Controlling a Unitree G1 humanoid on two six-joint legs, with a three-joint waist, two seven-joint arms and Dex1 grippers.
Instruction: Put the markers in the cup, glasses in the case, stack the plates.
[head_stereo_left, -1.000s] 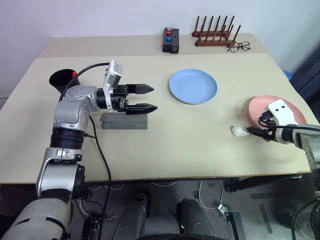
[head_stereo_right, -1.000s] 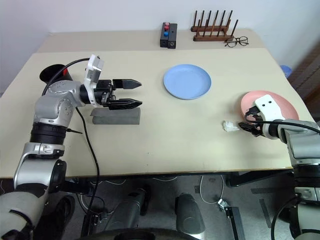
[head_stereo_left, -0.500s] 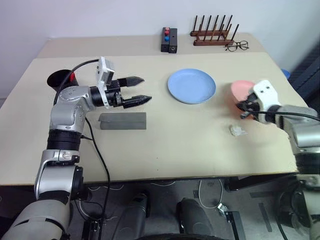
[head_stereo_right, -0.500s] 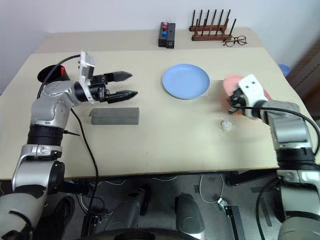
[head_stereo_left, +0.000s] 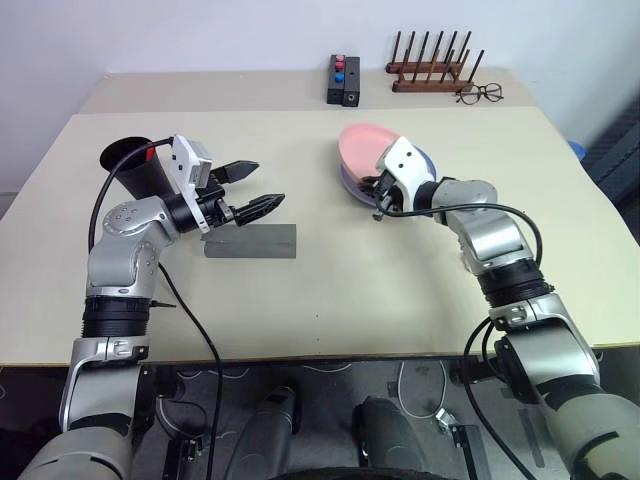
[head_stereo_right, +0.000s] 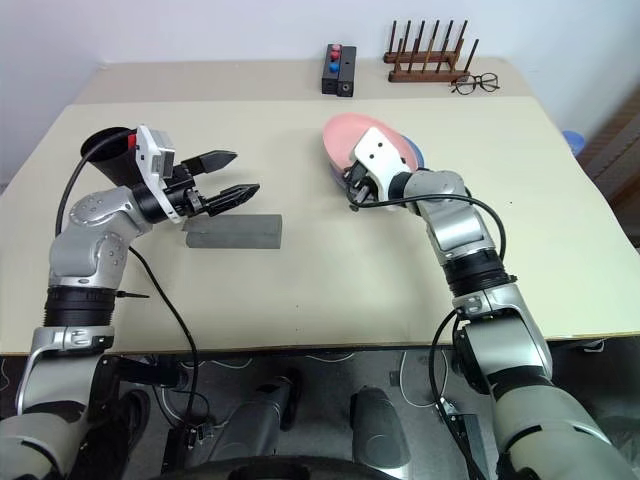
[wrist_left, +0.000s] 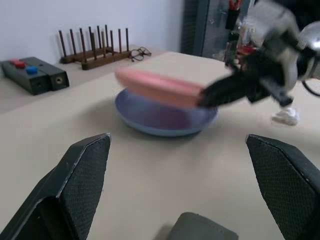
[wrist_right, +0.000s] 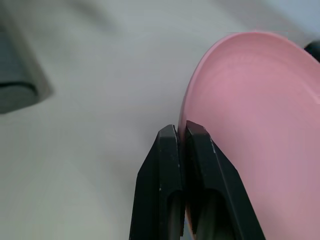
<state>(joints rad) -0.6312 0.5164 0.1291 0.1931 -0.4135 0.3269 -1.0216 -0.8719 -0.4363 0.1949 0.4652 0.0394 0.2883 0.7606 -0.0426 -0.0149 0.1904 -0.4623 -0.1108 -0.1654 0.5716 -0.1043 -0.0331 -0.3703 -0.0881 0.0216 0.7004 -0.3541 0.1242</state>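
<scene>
The right hand (head_stereo_right: 352, 192) is pressed together on the rim of the round, shallow salmon-pink plate (head_stereo_right: 355, 142), pinching its near edge between the two black fingers (wrist_right: 170, 165). It holds this plate tilted just above the round light-blue plate (wrist_left: 165, 117), which lies flat on the beige tabletop (head_stereo_left: 400, 290) near its middle; in the left wrist view the pink plate hangs over the blue one with a gap showing at one side, and whether the two touch at the other side cannot be told.

The left hand (head_stereo_left: 243, 190) hovers over the left part of the tabletop with its two black fingers (head_stereo_left: 262, 205) spread wide and nothing between them, pointing toward the plates. Just below and in front of it lies the flat grey rectangular case (head_stereo_left: 250, 241), lid down, flat on the tabletop. Behind the left arm stands the tall matte black tapered cup (head_stereo_left: 133, 165), upright near the left edge, with a small spot of red (head_stereo_left: 150, 152) at its rim that may be the cap of a marker; too little shows to be sure.

At the far side of the tabletop lie a black block with red and blue knobs (head_stereo_left: 343, 82), a dark wooden rack of upright pegs (head_stereo_left: 432, 68) and, beside it, thin-framed clear-lens spectacles (head_stereo_left: 480, 94). A small crumpled white scrap (wrist_left: 286, 116) lies on the tabletop to the right of the right hand, nearer to the robot.
</scene>
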